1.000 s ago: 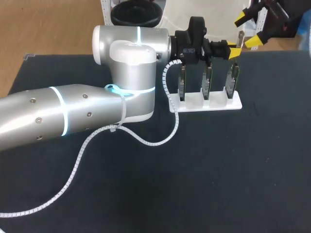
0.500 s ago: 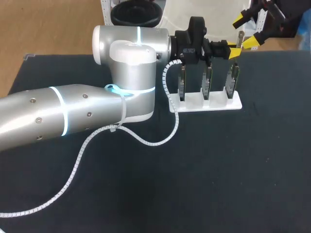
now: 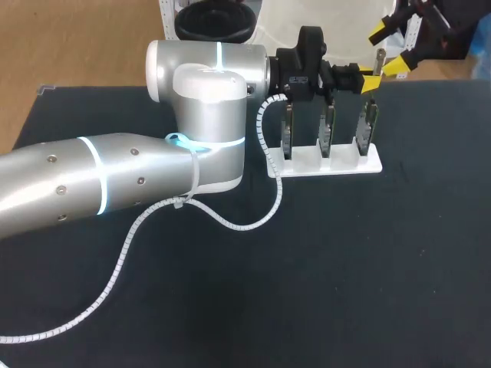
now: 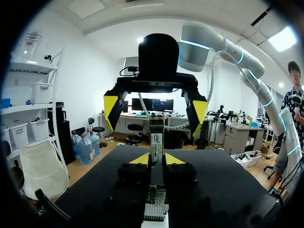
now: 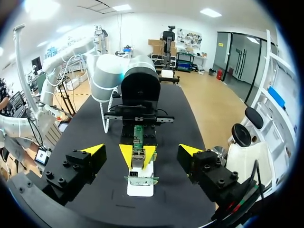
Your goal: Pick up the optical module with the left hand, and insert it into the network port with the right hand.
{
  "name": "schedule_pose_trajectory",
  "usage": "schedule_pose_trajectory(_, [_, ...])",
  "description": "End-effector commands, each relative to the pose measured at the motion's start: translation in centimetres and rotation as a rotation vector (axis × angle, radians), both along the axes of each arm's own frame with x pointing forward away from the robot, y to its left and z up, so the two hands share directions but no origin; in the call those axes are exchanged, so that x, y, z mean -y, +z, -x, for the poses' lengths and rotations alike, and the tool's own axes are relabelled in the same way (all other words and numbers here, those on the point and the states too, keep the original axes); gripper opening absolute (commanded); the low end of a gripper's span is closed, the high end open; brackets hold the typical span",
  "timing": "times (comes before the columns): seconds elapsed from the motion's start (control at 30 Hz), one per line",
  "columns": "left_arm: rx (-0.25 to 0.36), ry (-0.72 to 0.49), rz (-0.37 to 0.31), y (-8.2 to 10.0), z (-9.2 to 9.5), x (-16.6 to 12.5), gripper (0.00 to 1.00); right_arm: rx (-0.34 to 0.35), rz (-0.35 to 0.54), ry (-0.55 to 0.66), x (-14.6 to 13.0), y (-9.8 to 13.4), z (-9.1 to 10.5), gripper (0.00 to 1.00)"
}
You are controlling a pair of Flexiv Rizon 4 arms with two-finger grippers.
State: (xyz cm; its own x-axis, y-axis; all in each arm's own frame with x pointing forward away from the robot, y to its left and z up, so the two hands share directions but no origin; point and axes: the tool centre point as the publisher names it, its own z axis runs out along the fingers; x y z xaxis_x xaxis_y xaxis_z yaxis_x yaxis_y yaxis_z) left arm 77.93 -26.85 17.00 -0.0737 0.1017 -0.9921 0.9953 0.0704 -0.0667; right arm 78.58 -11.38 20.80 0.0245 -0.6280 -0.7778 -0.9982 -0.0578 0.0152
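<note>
The optical module, a thin silver bar, stands upright above the right-hand board, with my left gripper shut on its lower end. In the left wrist view the module rises from between the left gripper's yellow tips. My right gripper hangs open at the table's far edge, its fingers on either side of the module's top and clear of it. From the right wrist the module sits midway between the spread fingers of the right gripper. Three green port boards stand in a white holder.
The left arm's large silver body and its white spiral cable cover the table's left and middle. The white holder lies directly under both grippers. Bare black tabletop stretches in front of it and to the right.
The right gripper's lower finger has edged slightly toward the module. The left arm and the module have stayed still.
</note>
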Motion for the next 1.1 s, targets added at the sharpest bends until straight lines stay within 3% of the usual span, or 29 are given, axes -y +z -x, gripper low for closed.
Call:
schedule_pose_trajectory(0.03, [0.001, 0.000, 0.002, -0.05, -0.05, 0.00, 0.00, 0.005, 0.002, -0.012, 0.02, -0.02, 0.08, 0.00])
schedule_pose_trajectory(0.7, [0.001, 0.000, 0.002, -0.05, -0.05, 0.00, 0.00, 0.001, 0.008, -0.009, -0.21, -0.25, -0.04, 0.00])
schedule_pose_trajectory(0.73, [0.001, 0.000, 0.002, -0.05, -0.05, 0.00, 0.36, 0.001, 0.008, -0.009, -0.22, -0.25, -0.03, 0.00])
schedule_pose_trajectory(0.77, [0.001, 0.000, 0.002, -0.05, -0.05, 0.00, 1.00, 0.001, 0.008, -0.009, -0.22, -0.25, -0.03, 0.00])
schedule_pose_trajectory(1.1, [0.001, 0.000, 0.002, -0.05, -0.05, 0.00, 1.00, 0.005, 0.004, -0.010, -0.31, -0.23, 0.04, 0.00])
